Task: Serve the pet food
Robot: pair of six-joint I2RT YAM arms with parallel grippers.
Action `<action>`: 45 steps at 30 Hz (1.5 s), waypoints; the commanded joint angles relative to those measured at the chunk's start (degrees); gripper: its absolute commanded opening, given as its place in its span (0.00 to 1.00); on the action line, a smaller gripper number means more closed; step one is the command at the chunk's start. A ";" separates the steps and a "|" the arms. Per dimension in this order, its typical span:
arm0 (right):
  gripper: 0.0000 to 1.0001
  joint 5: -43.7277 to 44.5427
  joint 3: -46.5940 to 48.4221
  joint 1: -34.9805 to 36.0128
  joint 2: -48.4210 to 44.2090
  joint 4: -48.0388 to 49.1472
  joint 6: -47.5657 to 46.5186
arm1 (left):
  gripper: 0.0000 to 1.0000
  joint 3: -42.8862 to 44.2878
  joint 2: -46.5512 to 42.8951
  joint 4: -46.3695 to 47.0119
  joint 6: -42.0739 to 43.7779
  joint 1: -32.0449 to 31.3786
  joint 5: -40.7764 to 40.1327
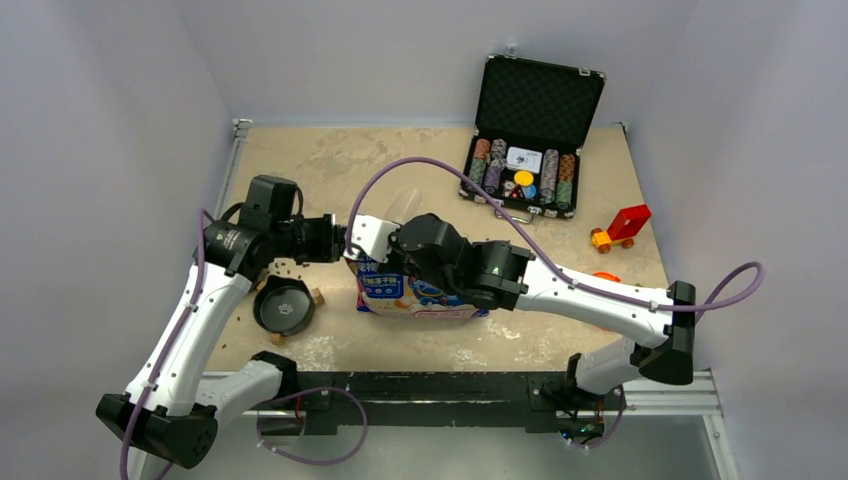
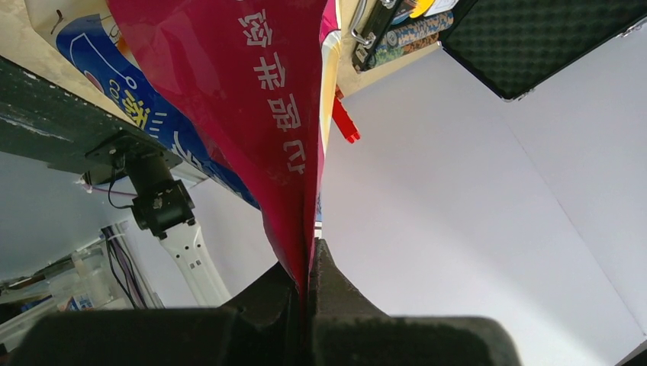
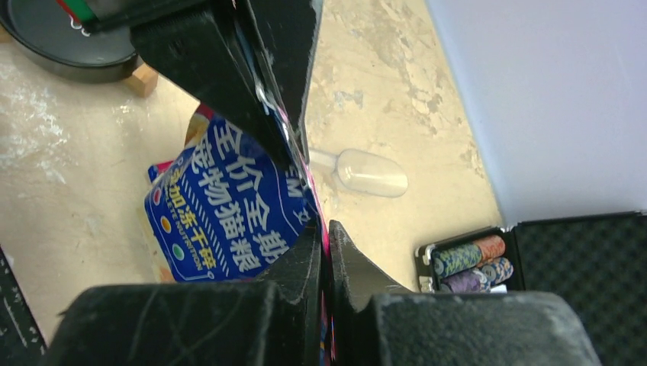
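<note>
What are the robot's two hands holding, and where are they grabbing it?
Both pinch the pet food bag: the left gripper and the right gripper each clamp a thin edge of it.

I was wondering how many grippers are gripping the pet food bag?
2: the left gripper pinches the pet food bag at one edge, and the right gripper pinches the same edge just beside it.

Contents of pet food bag [image 1: 400,298] unseen.
</note>
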 commanded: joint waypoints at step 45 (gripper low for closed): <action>0.13 20.99 -7.74 -9.87 -11.45 -10.91 2.98 | 0.00 1.15 -3.09 1.04 -1.57 1.32 0.50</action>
